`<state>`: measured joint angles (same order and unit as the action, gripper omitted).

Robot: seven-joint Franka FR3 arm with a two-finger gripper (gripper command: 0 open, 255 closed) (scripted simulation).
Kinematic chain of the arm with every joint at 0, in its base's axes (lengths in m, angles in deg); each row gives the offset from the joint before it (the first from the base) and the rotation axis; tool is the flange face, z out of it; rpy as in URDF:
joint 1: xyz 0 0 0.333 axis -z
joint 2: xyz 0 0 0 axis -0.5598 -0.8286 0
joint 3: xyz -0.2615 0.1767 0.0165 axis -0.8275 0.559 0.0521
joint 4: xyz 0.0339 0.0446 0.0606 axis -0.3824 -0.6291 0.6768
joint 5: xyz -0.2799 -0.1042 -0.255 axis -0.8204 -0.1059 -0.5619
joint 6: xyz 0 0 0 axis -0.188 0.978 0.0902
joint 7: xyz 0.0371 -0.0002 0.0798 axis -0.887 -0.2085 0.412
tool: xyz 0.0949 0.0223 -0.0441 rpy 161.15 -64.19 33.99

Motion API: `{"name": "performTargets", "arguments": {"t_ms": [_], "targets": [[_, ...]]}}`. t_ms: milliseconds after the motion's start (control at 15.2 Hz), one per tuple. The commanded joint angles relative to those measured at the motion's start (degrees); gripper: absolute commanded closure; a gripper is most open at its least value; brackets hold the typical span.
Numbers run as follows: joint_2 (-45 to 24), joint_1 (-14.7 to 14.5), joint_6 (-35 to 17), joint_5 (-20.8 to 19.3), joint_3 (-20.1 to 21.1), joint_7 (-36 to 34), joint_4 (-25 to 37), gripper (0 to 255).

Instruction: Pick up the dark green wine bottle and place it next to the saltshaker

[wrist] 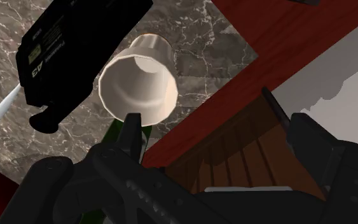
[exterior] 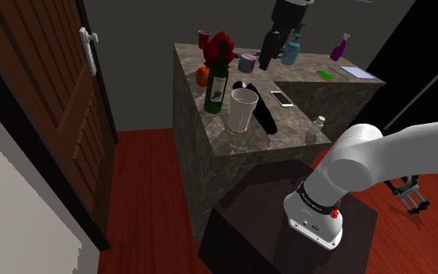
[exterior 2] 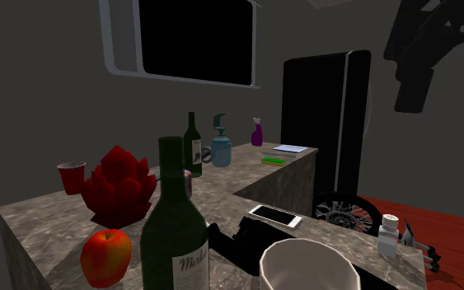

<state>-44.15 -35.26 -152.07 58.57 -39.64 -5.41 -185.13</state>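
Shoulder view: marbled counter (exterior: 291, 121), red floor (exterior: 147, 194)

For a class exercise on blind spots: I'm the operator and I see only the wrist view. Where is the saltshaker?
Observer: The saltshaker stands near the corner of the counter closest to the stand, in the shoulder view.
Operator: Is my target upright?
Observer: Yes, the wine bottle stands upright, just left of the white cup there.
Operator: Any lookalike?
Observer: A second dark bottle stands farther back beside the teal dispenser, in the second exterior view.
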Motion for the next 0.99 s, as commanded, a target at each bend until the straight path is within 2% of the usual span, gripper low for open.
{"name": "performTargets", "arguments": {"t_ms": [0, 462, 924], "targets": [[0.0, 0.0, 0.0, 0.0, 0.0, 0.0, 0.0, 0], [-12.8, 1.2, -8.1, -1.0, -4.1, 4.5, 6.9, 0], [-26.5, 1.8, -13.4, 0.1, -7.7, 9.3, 17.5, 0]]}}
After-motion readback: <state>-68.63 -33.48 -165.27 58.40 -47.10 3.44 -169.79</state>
